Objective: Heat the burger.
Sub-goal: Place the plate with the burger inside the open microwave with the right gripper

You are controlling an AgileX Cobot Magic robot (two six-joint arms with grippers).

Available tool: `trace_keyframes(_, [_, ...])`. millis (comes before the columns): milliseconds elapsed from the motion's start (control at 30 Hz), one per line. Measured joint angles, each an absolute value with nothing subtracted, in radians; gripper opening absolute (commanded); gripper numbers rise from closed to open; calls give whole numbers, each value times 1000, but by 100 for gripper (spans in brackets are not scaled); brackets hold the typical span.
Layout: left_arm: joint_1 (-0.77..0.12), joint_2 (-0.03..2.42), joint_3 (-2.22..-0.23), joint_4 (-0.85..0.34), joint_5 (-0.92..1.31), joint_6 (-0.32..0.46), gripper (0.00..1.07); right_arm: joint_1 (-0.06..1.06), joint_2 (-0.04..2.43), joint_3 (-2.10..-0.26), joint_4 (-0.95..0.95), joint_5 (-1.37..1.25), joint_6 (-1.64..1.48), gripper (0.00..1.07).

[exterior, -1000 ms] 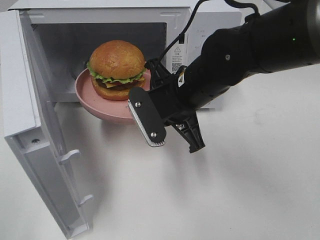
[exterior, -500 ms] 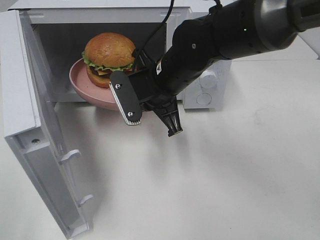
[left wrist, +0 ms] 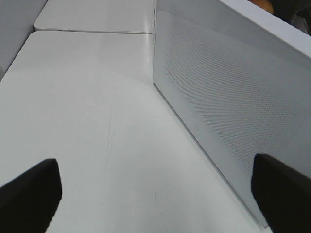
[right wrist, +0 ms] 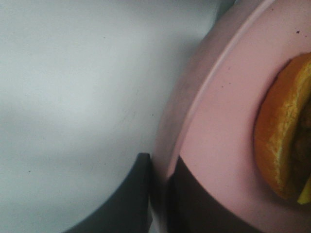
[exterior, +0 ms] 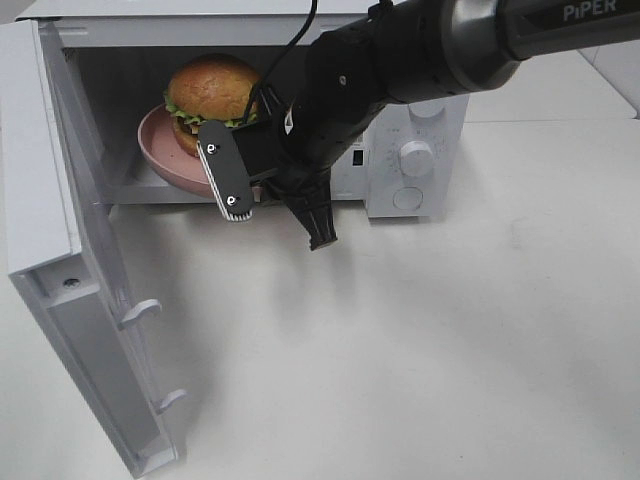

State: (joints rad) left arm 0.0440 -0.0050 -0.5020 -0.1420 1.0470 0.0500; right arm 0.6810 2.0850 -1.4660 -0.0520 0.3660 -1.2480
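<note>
A boxy white microwave oven point(exterior: 440, 120) stands on a plain white tabletop point(exterior: 450, 350) with its cavity open. Its white door point(exterior: 50, 200) is swung wide to the left, and two white latch hooks point(exterior: 140, 312) jut from its inner face. The left wrist view shows the door's finely perforated panel point(left wrist: 218, 97). On the control panel, a round white knob point(exterior: 416, 158) sits just above a smaller round button point(exterior: 405, 198). A round pink plate point(exterior: 160, 150) with curved sides is in the cavity's mouth, near the front edge.

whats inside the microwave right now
The burger on a pink plate, in the open microwave, with the right gripper shut on the plate's rim. The arm covers the cavity's right side, so anything there, and whether the plate rests on the floor, cannot be seen.
</note>
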Motion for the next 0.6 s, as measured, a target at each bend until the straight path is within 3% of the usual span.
trace_keyframes(600, [44,-5,-502,-142,1047,50,98,681,2239,-1756,-157,502,-1091,0])
